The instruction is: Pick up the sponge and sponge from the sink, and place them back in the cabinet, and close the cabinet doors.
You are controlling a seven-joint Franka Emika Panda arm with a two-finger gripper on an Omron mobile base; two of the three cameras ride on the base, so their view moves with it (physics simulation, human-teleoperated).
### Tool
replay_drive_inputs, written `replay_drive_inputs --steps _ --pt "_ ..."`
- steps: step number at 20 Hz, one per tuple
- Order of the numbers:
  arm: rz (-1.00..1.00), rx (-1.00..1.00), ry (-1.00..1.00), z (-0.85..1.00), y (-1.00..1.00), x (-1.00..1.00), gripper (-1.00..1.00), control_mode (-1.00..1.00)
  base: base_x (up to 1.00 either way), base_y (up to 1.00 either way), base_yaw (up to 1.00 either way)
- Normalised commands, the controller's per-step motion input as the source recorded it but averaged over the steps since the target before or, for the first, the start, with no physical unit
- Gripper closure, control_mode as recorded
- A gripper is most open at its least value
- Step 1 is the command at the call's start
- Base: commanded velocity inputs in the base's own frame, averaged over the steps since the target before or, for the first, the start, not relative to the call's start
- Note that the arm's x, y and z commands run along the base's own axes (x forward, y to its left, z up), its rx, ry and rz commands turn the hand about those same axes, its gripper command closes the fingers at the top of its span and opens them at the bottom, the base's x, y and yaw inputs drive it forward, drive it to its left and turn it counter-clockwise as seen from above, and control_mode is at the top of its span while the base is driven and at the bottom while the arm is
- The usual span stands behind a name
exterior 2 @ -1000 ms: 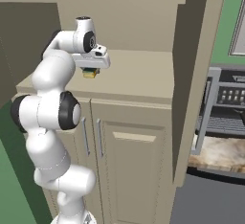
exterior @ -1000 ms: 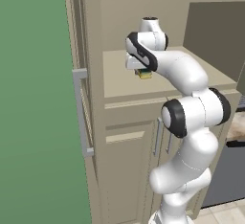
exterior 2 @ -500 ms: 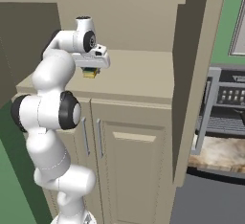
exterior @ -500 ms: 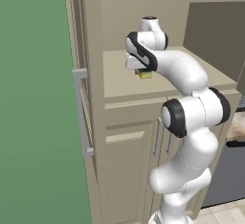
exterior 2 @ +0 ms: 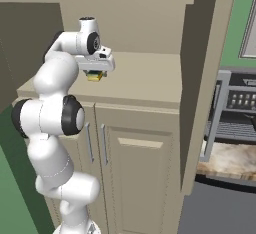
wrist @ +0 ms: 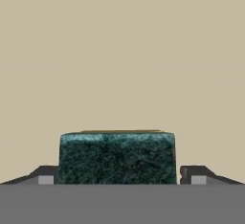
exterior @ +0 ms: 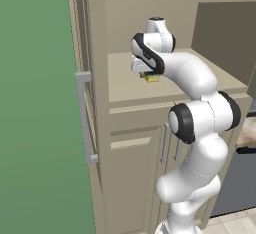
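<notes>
We look into the beige cabinet, where the inner shelf runs as a flat ledge with bare room to the right of the arm and back toward the rear panel. Its front lip sits just above the shorter lower doors with their small handles. On the left side an open tall cabinet door stands edge-on to us, its long silver bar handle projecting toward the green wall. On the right a second upright beige panel bounds the opening, with an appliance beyond it.

Our claw hangs low over the shelf near its left front part, pointing down. The sponge lies between the fingertips, green scrub layer up with a thin yellow edge behind it. In the hand view a narrow gap shows on the right side of the sponge, and the left finger sits just beside it, so the jaws stand spread and no longer squeeze it. From the base views the sponge appears just under the claw, at or just above the shelf surface; we cannot tell whether it touches.

Compared with a second ago, the arm's pose looks unchanged, but the jaws have gone from clamped to spread.
</notes>
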Motion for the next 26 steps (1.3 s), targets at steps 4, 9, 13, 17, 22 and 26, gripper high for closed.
replay_drive_inputs --steps 4,9,13,17,22,26 --pt "0.0 0.0 0.0 0.0 0.0 0.0 -1.0 -1.0 0.0 0.0 0.0" --pt "0.0 0.0 0.0 0.0 0.0 0.0 -1.0 -1.0 0.0 0.0 0.0" --pt "0.0 0.0 0.0 0.0 0.0 -0.05 -1.0 -1.0 0.0 0.0 0.0" --pt "0.0 0.0 -0.03 0.0 0.0 -0.26 -1.0 -1.0 0.0 0.0 0.0" --pt "0.0 0.0 -0.06 0.0 0.0 -0.37 -1.0 -1.0 0.0 0.0 0.0" --pt "0.0 0.0 -0.06 0.0 0.0 -0.4 -1.0 -1.0 0.0 0.0 0.0"
